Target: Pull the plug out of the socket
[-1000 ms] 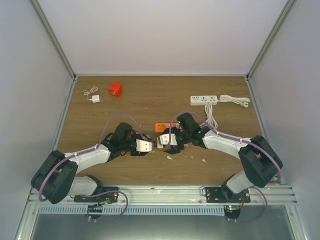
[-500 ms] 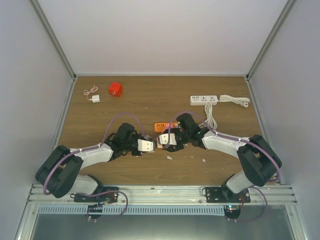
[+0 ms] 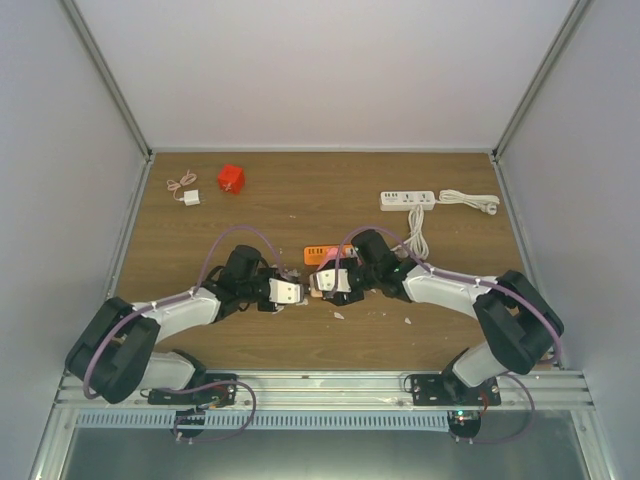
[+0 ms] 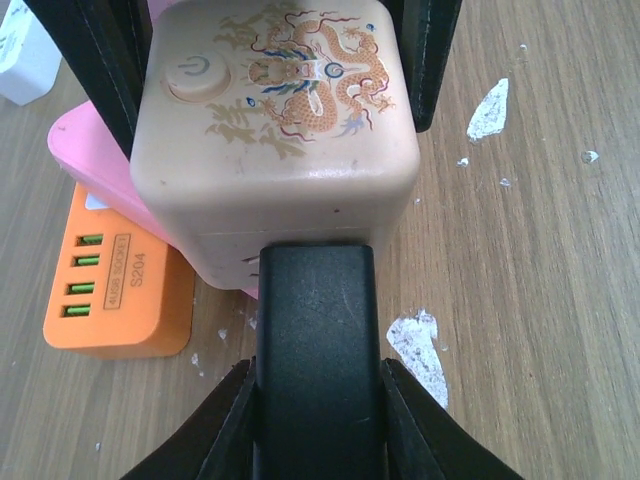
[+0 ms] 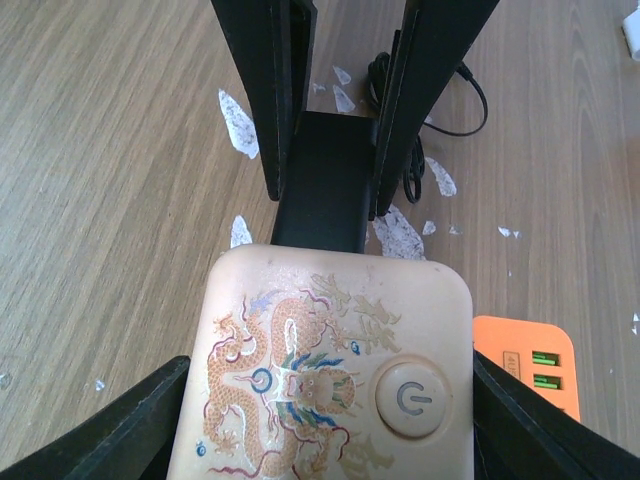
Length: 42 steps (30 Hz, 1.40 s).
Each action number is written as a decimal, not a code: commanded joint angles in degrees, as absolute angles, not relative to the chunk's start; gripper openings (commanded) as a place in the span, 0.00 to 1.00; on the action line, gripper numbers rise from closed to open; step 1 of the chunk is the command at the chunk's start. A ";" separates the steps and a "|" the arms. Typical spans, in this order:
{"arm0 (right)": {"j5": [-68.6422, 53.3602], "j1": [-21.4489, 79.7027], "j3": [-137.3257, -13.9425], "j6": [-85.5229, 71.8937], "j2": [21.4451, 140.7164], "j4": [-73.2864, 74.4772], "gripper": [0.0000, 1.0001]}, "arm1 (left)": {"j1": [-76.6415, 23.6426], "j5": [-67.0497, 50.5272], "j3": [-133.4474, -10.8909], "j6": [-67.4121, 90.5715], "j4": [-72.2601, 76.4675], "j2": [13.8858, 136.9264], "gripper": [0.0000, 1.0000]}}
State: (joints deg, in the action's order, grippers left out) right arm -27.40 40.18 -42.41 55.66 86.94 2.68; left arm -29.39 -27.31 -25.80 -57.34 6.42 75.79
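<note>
A beige cube socket [image 5: 325,370] with a dragon print and a power button sits between my right gripper's [image 5: 325,420] shut jaws. A black plug [image 4: 318,340] is still seated in the socket's [image 4: 275,120] side. My left gripper [image 4: 318,420] is shut on the plug. In the right wrist view the left fingers [image 5: 270,90] clamp the plug [image 5: 325,180] just beyond the cube. In the top view the two grippers meet at mid table, left gripper [image 3: 289,292] and right gripper [image 3: 327,284], with the socket [image 3: 320,285] between them.
An orange power strip [image 3: 318,251] lies just behind the grippers, beside a pink block [image 4: 90,165] under the cube. A white power strip [image 3: 407,200] with its coiled cable [image 3: 470,202] lies far right. A red cube [image 3: 231,178] and a white charger [image 3: 188,196] lie far left.
Both grippers, with socket and plug together, have shifted slightly left and away. The plug stays in the socket.
</note>
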 commanded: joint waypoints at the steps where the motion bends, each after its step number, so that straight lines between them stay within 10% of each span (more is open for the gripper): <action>1: -23.61 39.90 -40.23 54.56 86.25 6.84 0.23 | -26.02 -27.00 -24.46 -60.42 5.11 72.96 0.16; 42: -19.52 39.88 -40.61 49.79 87.02 10.51 0.13 | -19.60 -27.05 -31.23 -62.25 -11.44 74.88 0.15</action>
